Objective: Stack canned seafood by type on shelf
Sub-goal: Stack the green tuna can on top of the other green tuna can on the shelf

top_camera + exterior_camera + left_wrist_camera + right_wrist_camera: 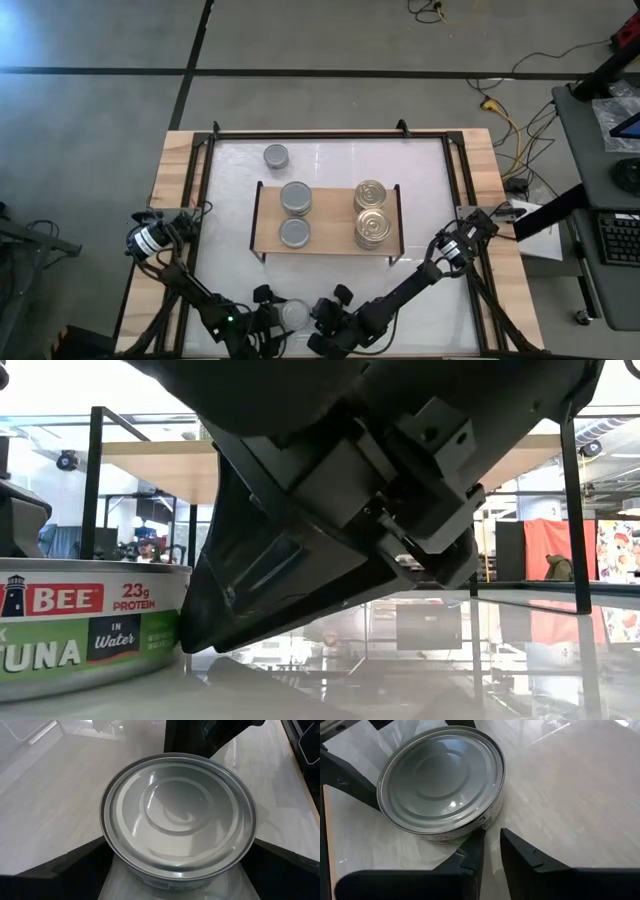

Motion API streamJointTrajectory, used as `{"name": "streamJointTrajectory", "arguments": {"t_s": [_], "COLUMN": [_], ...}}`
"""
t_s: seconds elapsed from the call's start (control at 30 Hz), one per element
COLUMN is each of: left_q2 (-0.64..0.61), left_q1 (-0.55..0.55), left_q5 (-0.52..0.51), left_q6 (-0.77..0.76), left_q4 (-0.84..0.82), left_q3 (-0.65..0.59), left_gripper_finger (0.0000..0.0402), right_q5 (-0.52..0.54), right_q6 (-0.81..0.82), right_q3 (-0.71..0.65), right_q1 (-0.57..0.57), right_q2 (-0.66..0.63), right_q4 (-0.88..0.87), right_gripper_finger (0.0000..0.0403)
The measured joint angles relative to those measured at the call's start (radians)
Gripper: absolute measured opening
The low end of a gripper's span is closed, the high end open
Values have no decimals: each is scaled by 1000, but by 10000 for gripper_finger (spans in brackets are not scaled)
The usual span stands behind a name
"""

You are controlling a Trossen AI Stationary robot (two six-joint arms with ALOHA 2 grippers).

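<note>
A silver-topped can of seafood stands upright on the white tabletop near its front edge. My left gripper is open wide, with one finger on either side of this can. My right gripper is slightly open with nothing between its fingers, and its tips are right beside the same can. The shelf holds a stack of silver cans and a single silver can on its left and two stacks of gold cans on its right. Another silver can stands on the table behind the shelf. My left gripper's fingers flank the can's side wall, coming in at a slant from the near left. I cannot tell whether they touch it. My right gripper has one fingertip at the can's side wall, low by its bottom rim. It comes slanting down from the near right. Whether it touches the can I cannot tell. The can rests flat on the table.
A black metal frame runs round the white tabletop, inside its wooden border. In the low view the right gripper's dark body fills the middle, beside the labelled tuna can. Bare tabletop lies between the shelf and the grippers.
</note>
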Motion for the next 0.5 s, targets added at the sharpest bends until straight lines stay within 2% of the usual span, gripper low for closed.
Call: {"name": "streamJointTrajectory", "arguments": {"t_s": [0.17,0.5], "left_q2": [0,0], "left_q1": [1,1], "left_q5": [1,-4], "left_q6": [-4,11], "left_q4": [2,3], "left_q3": [0,1], "left_gripper_finger": [394,394], "right_q5": [0,10], "right_q6": [1,0], "right_q3": [0,0], "right_q1": [0,-1], "right_q2": [0,0], "right_q4": [-1,-15], "right_gripper_finger": [60,137]}}
